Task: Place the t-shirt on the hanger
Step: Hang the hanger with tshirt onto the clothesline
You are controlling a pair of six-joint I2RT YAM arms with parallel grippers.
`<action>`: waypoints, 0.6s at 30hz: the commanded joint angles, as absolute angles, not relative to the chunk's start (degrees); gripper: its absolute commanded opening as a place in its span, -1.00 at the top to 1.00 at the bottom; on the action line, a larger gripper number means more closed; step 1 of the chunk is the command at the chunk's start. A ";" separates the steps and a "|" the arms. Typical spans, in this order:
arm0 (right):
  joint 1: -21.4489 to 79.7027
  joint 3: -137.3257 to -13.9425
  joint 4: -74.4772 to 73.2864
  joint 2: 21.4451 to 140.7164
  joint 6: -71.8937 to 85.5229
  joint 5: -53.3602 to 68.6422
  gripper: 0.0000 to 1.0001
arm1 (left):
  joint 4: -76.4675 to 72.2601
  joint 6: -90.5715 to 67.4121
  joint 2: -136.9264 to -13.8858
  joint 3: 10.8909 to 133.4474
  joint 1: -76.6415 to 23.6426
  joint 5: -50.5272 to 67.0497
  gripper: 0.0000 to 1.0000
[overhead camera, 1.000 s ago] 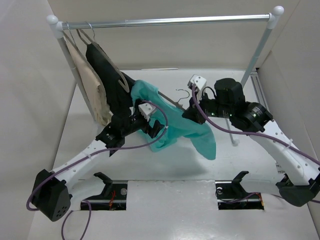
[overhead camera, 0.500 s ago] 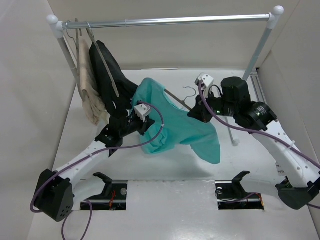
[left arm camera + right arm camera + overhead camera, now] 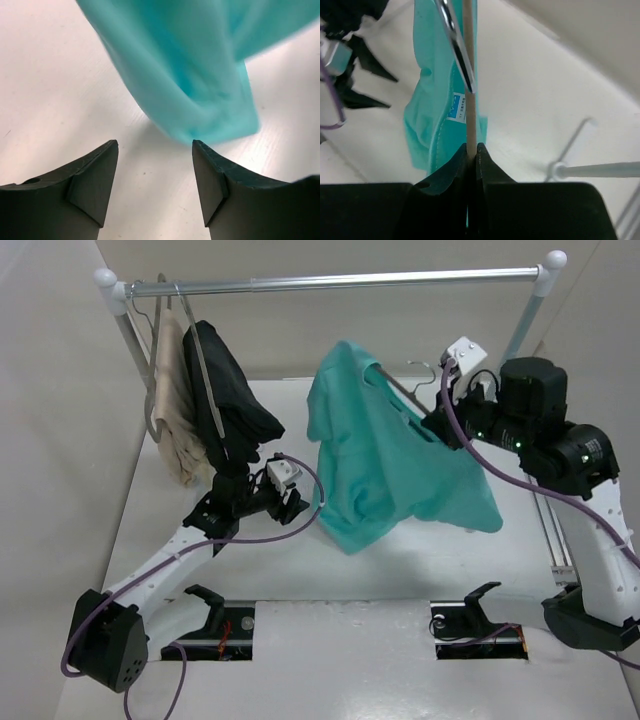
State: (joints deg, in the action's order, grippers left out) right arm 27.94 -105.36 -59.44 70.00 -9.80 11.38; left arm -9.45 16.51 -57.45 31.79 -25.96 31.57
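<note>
Since the t-shirt (image 3: 385, 460) already drapes from the hanger (image 3: 400, 395) in mid-air, just past the middle of the top view toward 1 o'clock and clear of the counter (image 3: 400, 570), I judge the step in hand to be carrying the hanger with the shirt up to the rail (image 3: 340, 282) at 12 o'clock. To do it well I would hold the hanger level so the far shoulder at 11 o'clock cannot slide off. I would also check that the near shoulder, bunched by my grip, is truly seated, which I cannot confirm from here. Any hem tug should be light and straight down, and the rail approach should stay away from the black garment (image 3: 225, 390) and beige garment (image 3: 172, 410) hanging at 10 o'clock. The right end effector (image 3: 472, 150) is pinched tight on the hanger's slim stem, with the neck label (image 3: 456, 111) just beyond its tips. The left end effector (image 3: 155, 145) sits at 8 o'clock of the shirt, jaws moderately apart and empty, the hem hanging past its fingertips without touching them.
</note>
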 commanded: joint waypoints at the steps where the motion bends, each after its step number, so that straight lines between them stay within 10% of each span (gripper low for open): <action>1: 26.89 -115.46 -63.52 72.24 -14.58 -0.42 1.00 | -9.23 19.15 -55.64 35.60 -25.84 38.66 -0.15; 9: 24.26 -141.84 -72.77 82.52 -20.30 -16.07 1.00 | -7.21 19.25 -52.57 34.99 -25.84 39.90 -0.17; 18: 23.73 -142.91 -62.42 84.46 -20.92 -26.95 1.00 | -7.21 18.63 -47.73 32.78 -25.84 37.27 -0.17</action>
State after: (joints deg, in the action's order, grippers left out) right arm 24.05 -140.99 -71.26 84.93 -20.23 -19.05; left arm -6.50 18.98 -49.82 33.43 -25.91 37.36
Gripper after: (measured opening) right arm 0.116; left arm 0.585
